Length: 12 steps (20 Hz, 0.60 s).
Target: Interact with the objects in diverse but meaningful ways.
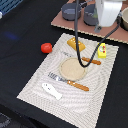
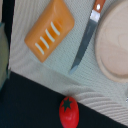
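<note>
While the arm [image 1: 107,12] hangs at the top of the exterior view, its gripper isn't clearly visible in either pic, so can't tell if it's open or closed. A black cable [image 1: 82,47] loops down from the arm over the placemat [image 1: 35,85].

Landmark = round tan plate [image 1: 73,68], roughly mid-placemat on the dark bench [image 1: 20,30].

- Orange ridged block [image 1: 76,44]: just beyond the plate, twd the arm, lying flat on the mat. Wrist view shows it [image 2: 49,29] w/ four pale slots on top, tilted diagonally, next to the knife blade but not touching.
- Red tomato ball [image 1: 46,47]: off the mat, on the bench, to the exterior view's left of the plate, well apart from it. Wrist view: sits [image 2: 68,111] on the dark surface near the mat edge, green star-shaped top facing the cam.
- Yellow packet [image 1: 102,50]: to the exterior view's right of the plate, near the mat's far edge, red mark on it.
- White fish piece [image 1: 51,90]: near side of the plate, twd the mat's front corner, lying flat.

Cutlery: knife [image 2: 86,37], wooden handle, blade lying beside the plate rim [image 2: 112,45]; fork [image 1: 67,81] lies on the near side of the plate, betw. plate and fish. Grey pots [image 1: 80,11] sit on a brown board [image 1: 62,20] behind the mat, near the arm.
</note>
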### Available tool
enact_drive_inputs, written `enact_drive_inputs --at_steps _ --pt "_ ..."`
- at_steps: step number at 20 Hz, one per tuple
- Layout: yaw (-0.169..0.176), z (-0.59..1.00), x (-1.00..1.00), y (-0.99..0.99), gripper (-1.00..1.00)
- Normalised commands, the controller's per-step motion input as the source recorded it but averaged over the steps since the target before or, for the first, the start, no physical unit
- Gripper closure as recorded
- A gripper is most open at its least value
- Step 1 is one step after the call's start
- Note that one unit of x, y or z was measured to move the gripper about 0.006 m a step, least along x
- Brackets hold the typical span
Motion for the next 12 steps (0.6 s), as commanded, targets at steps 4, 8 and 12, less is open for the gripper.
enact_drive_inputs --at_steps 4,8,12 --pt "0.022 -0.01 -1.0 -0.15 -1.0" --pt "0.017 -0.03 -1.0 -0.18 -1.0" --pt "0.014 -0.06 -1.0 -0.2 -1.0"
